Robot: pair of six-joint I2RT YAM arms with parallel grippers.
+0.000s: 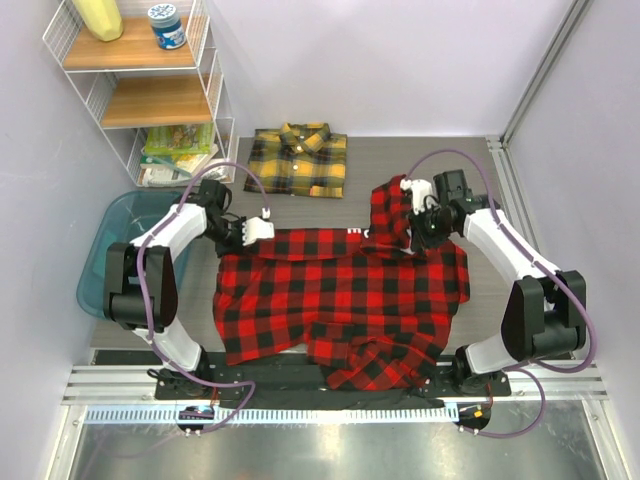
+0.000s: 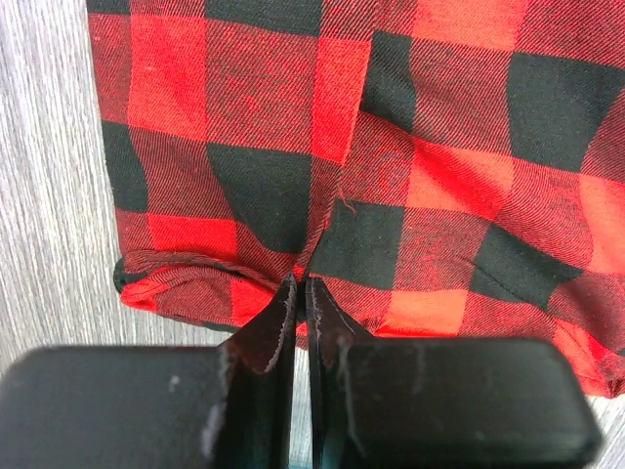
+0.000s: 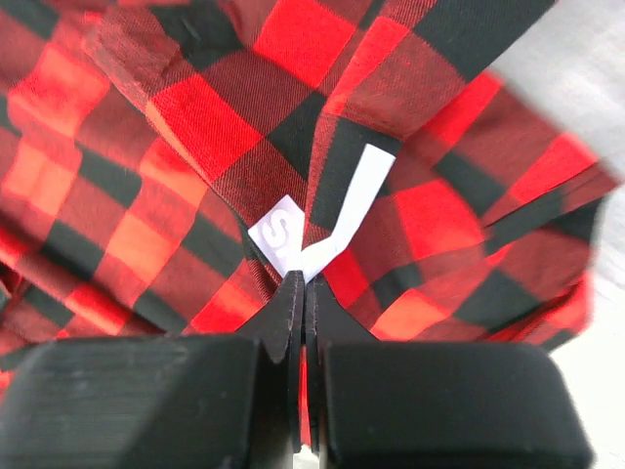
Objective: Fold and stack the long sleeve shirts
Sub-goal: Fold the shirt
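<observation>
The red-and-black long sleeve shirt (image 1: 340, 300) lies spread across the middle of the table, its near hem rumpled. My left gripper (image 1: 260, 229) is at the shirt's far left corner, and its jaws (image 2: 298, 285) are pinched on a fold of the red cloth (image 2: 439, 147). My right gripper (image 1: 416, 224) holds the far right part bunched up off the table. In the right wrist view its jaws (image 3: 304, 278) are shut on red cloth next to white lettering (image 3: 283, 234). The yellow-and-black shirt (image 1: 297, 160) lies folded at the back.
A white wire shelf (image 1: 150, 90) with a jar and packets stands at the back left. A teal bin (image 1: 105, 255) sits beside the left arm. Metal frame posts (image 1: 535, 80) rise at the back right. Bare grey table (image 2: 49, 176) borders the red shirt's left edge.
</observation>
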